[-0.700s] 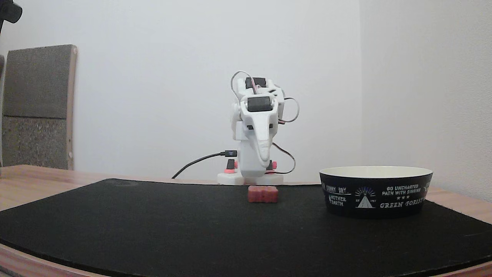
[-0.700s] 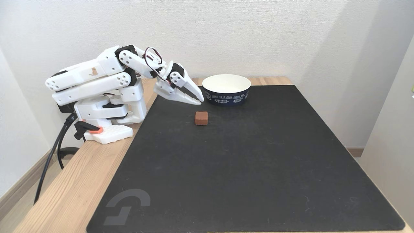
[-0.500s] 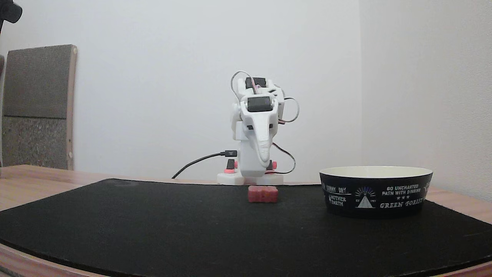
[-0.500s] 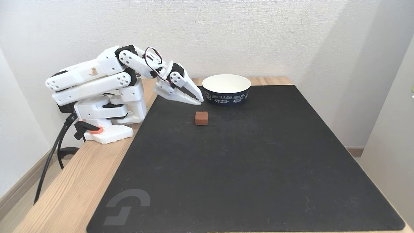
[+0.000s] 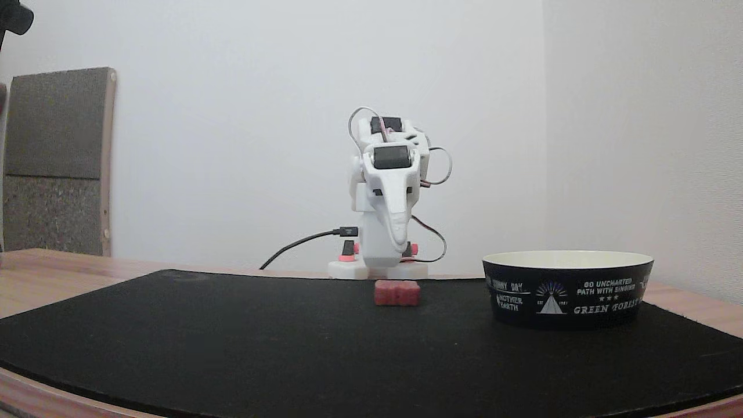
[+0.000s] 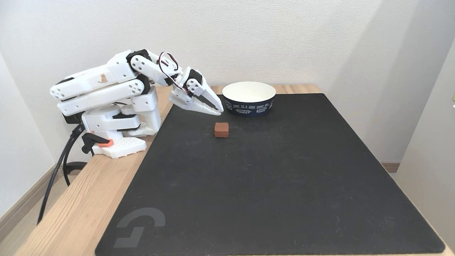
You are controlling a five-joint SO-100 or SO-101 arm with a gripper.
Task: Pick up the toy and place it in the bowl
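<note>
While the folded arm hangs over the far-left corner of the black mat (image 6: 270, 185), its gripper (image 6: 219, 111) points down toward the cloth with the fingers drawn together and nothing between them. From the raised fixed view the toy (image 6: 221, 129) sits flat on the mat just nearer than the fingertips, apart from them, and the bowl (image 6: 249, 104) stands a little to the right and farther back, apart from both. From the low fixed view the toy (image 5: 397, 293) lies in front of the robot's base and the bowl (image 5: 567, 290) is well off to the right.

To my eye, the reach has not begun. The jaws should spread wider than the block before they drop, then come straight down astride it, closing on its flat sides rather than the lumpy top, so it does not skid.

I count one toy, one bowl, one arm, one mat.
</note>
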